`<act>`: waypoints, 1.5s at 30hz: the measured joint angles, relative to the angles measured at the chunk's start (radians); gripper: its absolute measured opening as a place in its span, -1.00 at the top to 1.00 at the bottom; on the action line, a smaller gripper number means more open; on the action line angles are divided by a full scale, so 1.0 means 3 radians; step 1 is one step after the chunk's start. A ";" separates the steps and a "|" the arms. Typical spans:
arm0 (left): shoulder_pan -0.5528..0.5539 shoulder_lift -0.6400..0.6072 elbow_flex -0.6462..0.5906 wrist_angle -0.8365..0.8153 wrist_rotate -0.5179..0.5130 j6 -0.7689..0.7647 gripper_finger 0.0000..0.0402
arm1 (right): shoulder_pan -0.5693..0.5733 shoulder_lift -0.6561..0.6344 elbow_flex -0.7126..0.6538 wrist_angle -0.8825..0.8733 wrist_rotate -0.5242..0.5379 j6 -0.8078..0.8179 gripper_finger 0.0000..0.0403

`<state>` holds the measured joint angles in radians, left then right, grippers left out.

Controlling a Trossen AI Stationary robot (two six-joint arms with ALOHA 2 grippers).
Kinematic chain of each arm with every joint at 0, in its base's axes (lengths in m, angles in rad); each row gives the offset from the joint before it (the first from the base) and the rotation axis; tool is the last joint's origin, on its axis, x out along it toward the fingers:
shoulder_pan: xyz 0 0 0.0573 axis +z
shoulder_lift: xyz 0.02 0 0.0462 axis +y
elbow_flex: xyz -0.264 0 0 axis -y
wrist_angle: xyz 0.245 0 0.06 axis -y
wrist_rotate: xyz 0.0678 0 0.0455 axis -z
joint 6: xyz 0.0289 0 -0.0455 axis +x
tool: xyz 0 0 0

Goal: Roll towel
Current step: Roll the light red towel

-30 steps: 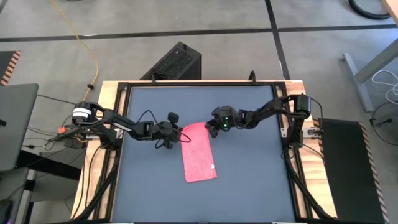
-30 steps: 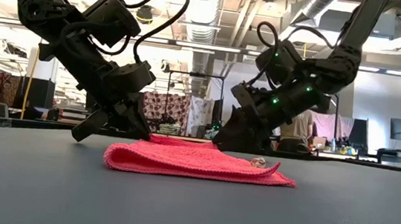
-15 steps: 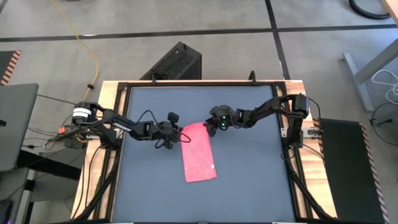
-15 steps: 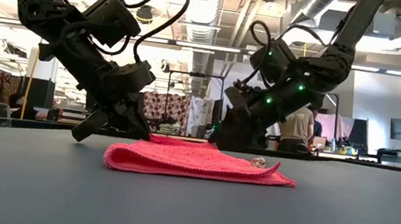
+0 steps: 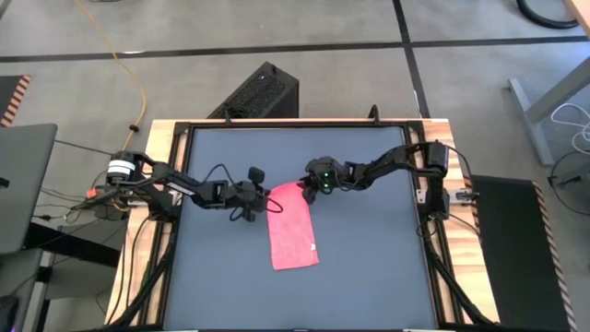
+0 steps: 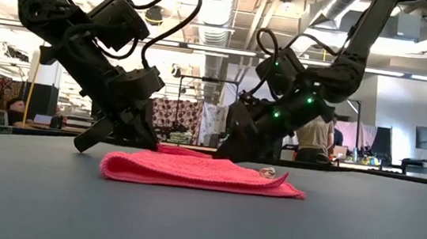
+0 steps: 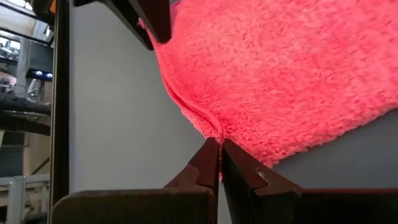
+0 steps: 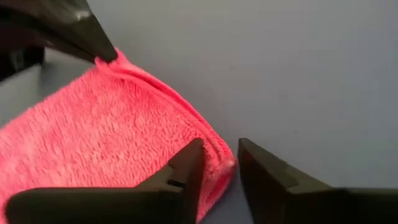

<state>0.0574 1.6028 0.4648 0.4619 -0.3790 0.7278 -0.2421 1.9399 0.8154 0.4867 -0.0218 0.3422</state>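
Note:
The pinkish-red towel (image 5: pixel 293 227) lies flat on the dark tabletop (image 5: pixel 369 267), its long side running from far to near. It looks doubled over in the low view (image 6: pixel 200 172). A tiny white tag (image 6: pixel 268 171) sits at its right edge. My left gripper (image 5: pixel 268 204) is shut on the towel's far left corner. My right gripper (image 5: pixel 310 188) is open and low at the towel's far right corner, with its fingers on either side of that corner (image 8: pixel 225 163). My left gripper pinches the towel's far left corner (image 7: pixel 214 130) between its two fingertips, which slant down from the table's left. The cloth puckers into a small ridge at the tips. The rest of the towel lies on the table. My right gripper stands astride the far right corner (image 8: pixel 225 163), slanting down from the table's right. One finger (image 8: pixel 186 163) lies over the cloth and the other (image 8: pixel 261 167) over bare table. I cannot tell whether they press the cloth.
A black box (image 5: pixel 261 92) stands beyond the table's far edge. The table has a raised dark frame (image 5: pixel 300 124). A laptop (image 5: pixel 23 184) sits off the left side. Bare tabletop lies near and right of the towel. A person (image 6: pixel 316 138) shows in the room behind.
My right gripper has moved toward the table's left and lower, onto the towel's far right corner. The towel has slid a little toward the table's left and stays flat. My left gripper has kept still, shut on its corner.

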 joint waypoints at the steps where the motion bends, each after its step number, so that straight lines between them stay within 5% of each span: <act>1: -0.0009 0.0000 0.0000 0.0002 0.0000 0.0010 1.00 | 0.0013 -0.0029 0.0000 -0.0030 0.0004 -0.0085 0.43; 9: -0.0125 0.0000 0.0000 0.0025 -0.0008 0.0150 1.00 | 0.0099 -0.0139 -0.0010 -0.0158 -0.0008 -0.0743 0.92; 19: -0.0329 0.0000 0.0078 -0.0141 -0.0161 0.0400 1.00 | 0.0478 -0.0141 -0.0013 -0.0134 0.0740 -0.1826 0.91; 28: -0.0345 0.0000 0.0397 -0.0911 -0.0107 0.0269 1.00 | 0.0820 -0.0141 -0.0011 -0.0156 0.1524 -0.2151 0.92; 45: -0.0347 0.0000 0.0879 -0.1828 0.0355 0.0003 1.00 | 0.1135 -0.0193 -0.0010 -0.0392 0.1724 -0.2006 0.71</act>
<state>-0.0467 1.6028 0.7286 -0.0864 -0.2725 0.7287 0.0985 1.8818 0.8124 0.3692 0.4953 -0.2596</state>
